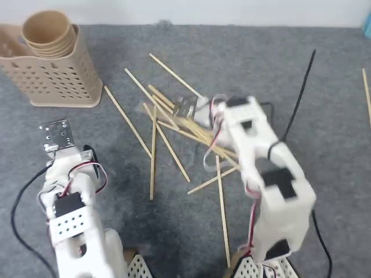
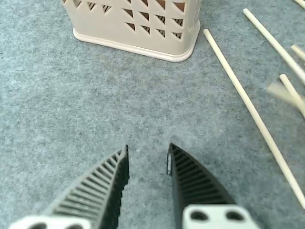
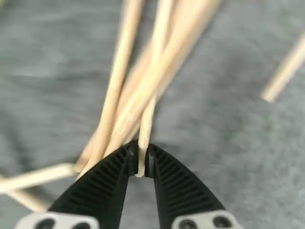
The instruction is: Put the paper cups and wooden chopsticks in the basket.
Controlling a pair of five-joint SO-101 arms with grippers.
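The left claw (image 2: 148, 147), black and ribbed, hangs low over the grey felt-covered counter (image 1: 324, 104). Its two fingers are parted by a moderate gap and nothing lies between them. Ahead of it, at the far left corner of the counter, stands the beige perforated plastic basket (image 1: 55, 81). A stack of tan paper cups (image 1: 49, 32) sits nested and upright inside it. One long stick (image 2: 248, 105) lies on the felt with its end just beside the basket's base, slanting away from it.

The right claw (image 3: 140, 151) is closed tight, its tips pinching the end of one pale wooden chopstick (image 3: 145, 124). Several more sticks fan out just past those tips, bunched against the held one. In the high view this claw sits low in the middle of the pile. The loose wooden chopsticks (image 1: 153, 145) lie scattered and crossed over the centre of the counter, between the two arms and reaching nearly to the basket. One further stick (image 1: 366, 92) lies at the counter's right edge.
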